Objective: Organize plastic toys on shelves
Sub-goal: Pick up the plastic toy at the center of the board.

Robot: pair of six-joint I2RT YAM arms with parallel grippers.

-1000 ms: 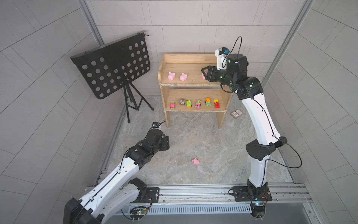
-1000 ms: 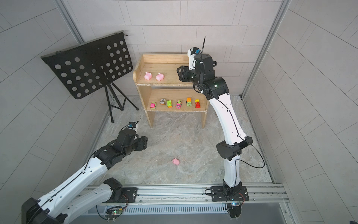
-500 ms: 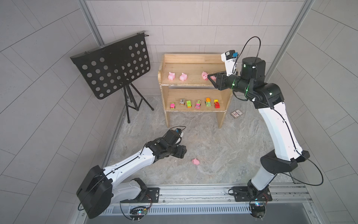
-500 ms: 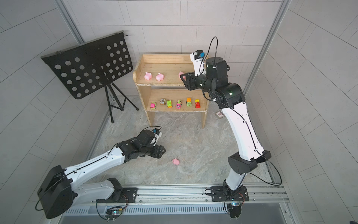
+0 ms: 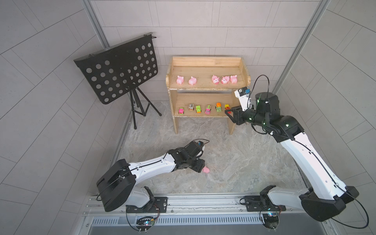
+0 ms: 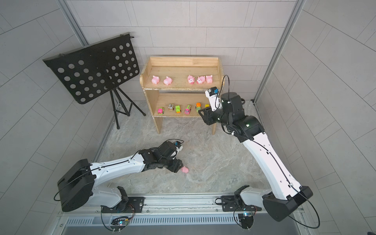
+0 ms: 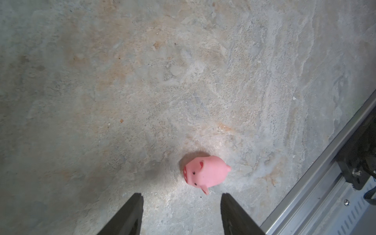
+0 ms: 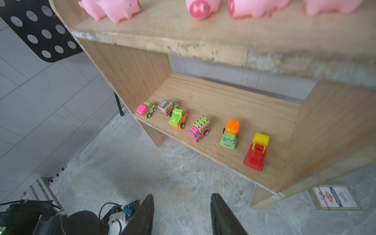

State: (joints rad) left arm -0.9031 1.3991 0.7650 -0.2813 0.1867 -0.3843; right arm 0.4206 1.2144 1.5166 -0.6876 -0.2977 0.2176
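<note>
One smooth, rounded pink pig (image 7: 205,173) sits on rough mottled stone floor (image 7: 142,81).

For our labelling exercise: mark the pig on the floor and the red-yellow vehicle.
pig on the floor (image 7: 207,172), left wrist view, middle of its body.
red-yellow vehicle (image 8: 256,153), right wrist view, red body.

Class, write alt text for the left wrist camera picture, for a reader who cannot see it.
A small pink pig sits on a mottled stone floor, just beyond the open, empty tips of the left gripper, not touching them. A metal rail crosses one corner.
</note>
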